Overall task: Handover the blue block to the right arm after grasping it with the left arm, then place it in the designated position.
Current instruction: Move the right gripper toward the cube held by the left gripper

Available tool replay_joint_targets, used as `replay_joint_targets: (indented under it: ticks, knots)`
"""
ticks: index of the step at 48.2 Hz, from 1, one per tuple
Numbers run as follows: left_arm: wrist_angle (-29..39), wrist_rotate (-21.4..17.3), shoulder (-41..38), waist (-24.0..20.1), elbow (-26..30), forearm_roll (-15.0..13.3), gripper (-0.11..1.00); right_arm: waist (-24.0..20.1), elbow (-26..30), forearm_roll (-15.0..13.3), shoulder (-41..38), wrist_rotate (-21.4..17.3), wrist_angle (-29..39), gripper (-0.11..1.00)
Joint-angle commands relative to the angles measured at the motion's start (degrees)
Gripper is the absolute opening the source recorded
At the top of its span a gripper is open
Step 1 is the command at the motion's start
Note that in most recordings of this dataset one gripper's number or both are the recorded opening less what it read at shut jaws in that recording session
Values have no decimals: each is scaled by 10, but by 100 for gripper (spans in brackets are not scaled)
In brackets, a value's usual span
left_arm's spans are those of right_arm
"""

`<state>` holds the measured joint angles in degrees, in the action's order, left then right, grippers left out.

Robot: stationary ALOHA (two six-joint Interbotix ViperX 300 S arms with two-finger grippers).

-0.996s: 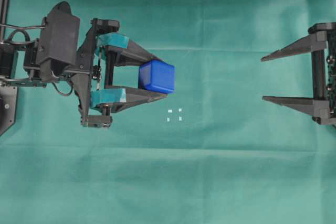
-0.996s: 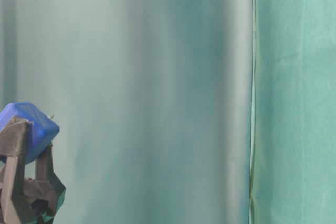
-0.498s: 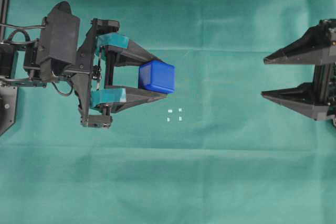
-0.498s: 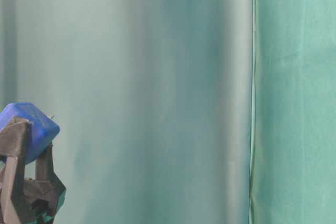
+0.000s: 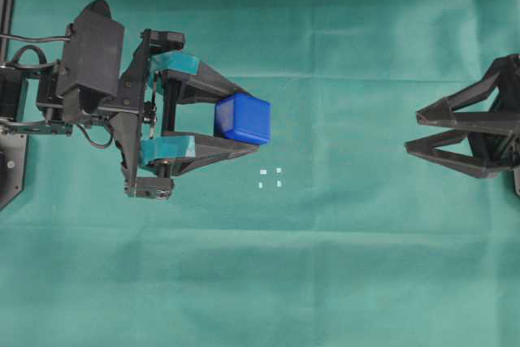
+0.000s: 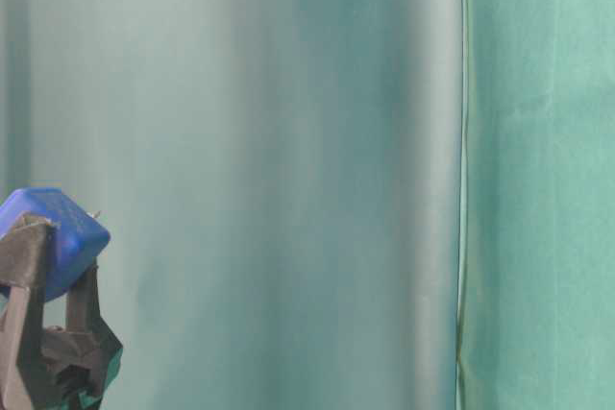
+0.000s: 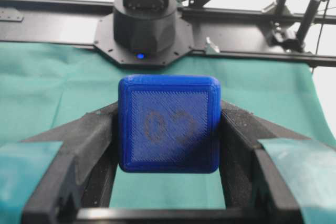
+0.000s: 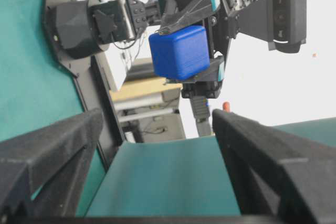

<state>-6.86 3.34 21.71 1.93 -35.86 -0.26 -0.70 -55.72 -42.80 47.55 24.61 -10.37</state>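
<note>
I hold the blue block (image 5: pixel 242 119) clamped between the tips of my left gripper (image 5: pixel 241 119), lifted above the green cloth (image 5: pixel 325 266) near its middle, so the grasp is done. The handover and the placing are both left: my right gripper (image 5: pixel 413 132) hangs near the right edge, well apart from the block, its jaws spread and empty, rolled so the fingers look stacked from overhead. The designated position (image 5: pixel 270 178) lies bare, near the middle of the cloth. The block is a bright blue cube with rounded edges; one face carries a faint dark mark, perhaps two loops.
</note>
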Motion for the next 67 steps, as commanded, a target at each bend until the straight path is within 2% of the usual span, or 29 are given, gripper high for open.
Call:
replay_joint_targets:
  ticks: [1,53,67]
  knots:
    - [-4,1,11,2,6,0,47,-1,17,0,-1,0,-5,91]
    - [-1,0,11,2,7,-1,47,-1,17,0,-2,0,-7,89]
    - [4,0,11,2,7,-1,47,-1,46,0,-40,0,-7,89]
